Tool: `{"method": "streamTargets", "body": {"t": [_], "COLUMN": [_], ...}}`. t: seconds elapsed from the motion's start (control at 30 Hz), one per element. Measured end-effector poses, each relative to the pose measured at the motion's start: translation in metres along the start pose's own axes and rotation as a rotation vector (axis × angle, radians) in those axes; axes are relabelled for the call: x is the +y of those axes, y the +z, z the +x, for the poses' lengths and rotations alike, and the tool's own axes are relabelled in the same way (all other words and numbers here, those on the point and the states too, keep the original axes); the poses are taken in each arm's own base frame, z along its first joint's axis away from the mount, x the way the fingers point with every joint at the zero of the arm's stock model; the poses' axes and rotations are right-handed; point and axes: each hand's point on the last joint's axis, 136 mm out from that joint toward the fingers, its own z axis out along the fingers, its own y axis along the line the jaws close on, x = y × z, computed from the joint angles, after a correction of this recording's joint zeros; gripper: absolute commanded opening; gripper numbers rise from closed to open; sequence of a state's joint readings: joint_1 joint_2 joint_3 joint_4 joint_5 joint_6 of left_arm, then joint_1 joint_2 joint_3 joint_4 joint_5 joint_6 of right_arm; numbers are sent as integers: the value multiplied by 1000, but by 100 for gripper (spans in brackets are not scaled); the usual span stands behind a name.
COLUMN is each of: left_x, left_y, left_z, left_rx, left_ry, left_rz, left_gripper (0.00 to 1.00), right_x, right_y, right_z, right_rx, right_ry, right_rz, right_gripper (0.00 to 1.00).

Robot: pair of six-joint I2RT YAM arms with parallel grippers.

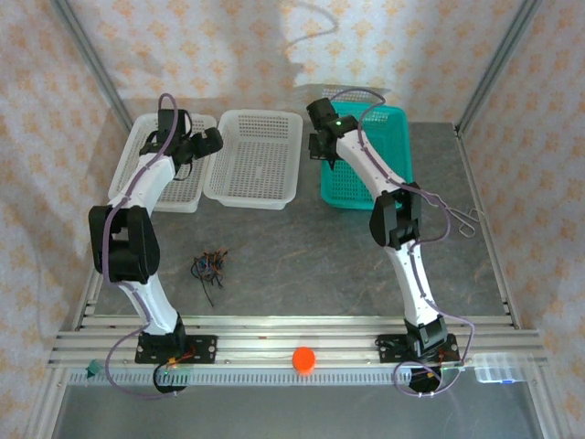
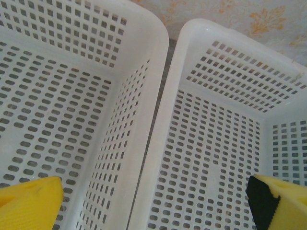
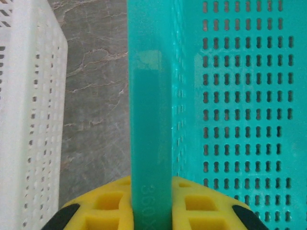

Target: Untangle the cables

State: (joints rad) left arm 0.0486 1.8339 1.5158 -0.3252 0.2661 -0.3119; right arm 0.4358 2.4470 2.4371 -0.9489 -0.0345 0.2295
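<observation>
Three perforated baskets line the far side of the bench (image 1: 302, 247): two white baskets (image 1: 258, 160) at 10 and 11 o'clock, touching side by side, and a teal basket (image 1: 352, 187) at 1 o'clock. The left end effector (image 1: 208, 142) hangs over the seam between the white pair, its yellow fingers (image 2: 29, 203) spread wide apart with nothing between them. The right end effector (image 3: 151, 206) is clamped on the teal basket's 9 o'clock wall, whose rim stands upright between its pads. The cables (image 1: 208, 266) lie in one small knot on the bare bench at 8 o'clock, near the left arm and well apart from both end effectors. The strands look mostly dark, with perhaps some red and blue among them. Silver forceps (image 1: 464, 219) rest at 3 o'clock.
</observation>
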Motion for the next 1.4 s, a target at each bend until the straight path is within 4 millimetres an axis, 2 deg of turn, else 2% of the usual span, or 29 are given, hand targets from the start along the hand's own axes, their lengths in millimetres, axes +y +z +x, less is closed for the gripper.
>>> {"method": "streamTargets", "body": {"t": [0.07,0.13,0.37,0.57,0.7,0.77,0.9,1.13,1.4], "left_x": [0,1,11,15,10,5,-9,-46,-69], "left_y": [4,8,24,43,52,53,54,51,49], "left_z": [2,5,17,37,45,47,48,54,65], "left_rx": [13,23,77,147,186,200,210,221,243], "left_ry": [0,3,0,-4,-6,0,17,59,61], "left_rz": [3,4,6,17,51,78,126,198,241], "left_gripper": [99,99,99,99,88,87,85,84,84], "right_x": [3,10,27,34,40,41,41,37,29], "right_y": [7,10,8,-4,-19,-24,-26,-24,-22], "right_z": [-3,-10,-25,-23,-24,-25,-26,-18,-8], "right_rx": [-1,-21,-80,-71,-73,-76,-74,-41,-2], "right_ry": [-5,-6,8,30,42,48,69,90,90], "right_rz": [-26,-69,-149,-206,-248,-262,-266,-244,-203], "right_gripper": [43,55,79,81,81,81,82,85,79]}}
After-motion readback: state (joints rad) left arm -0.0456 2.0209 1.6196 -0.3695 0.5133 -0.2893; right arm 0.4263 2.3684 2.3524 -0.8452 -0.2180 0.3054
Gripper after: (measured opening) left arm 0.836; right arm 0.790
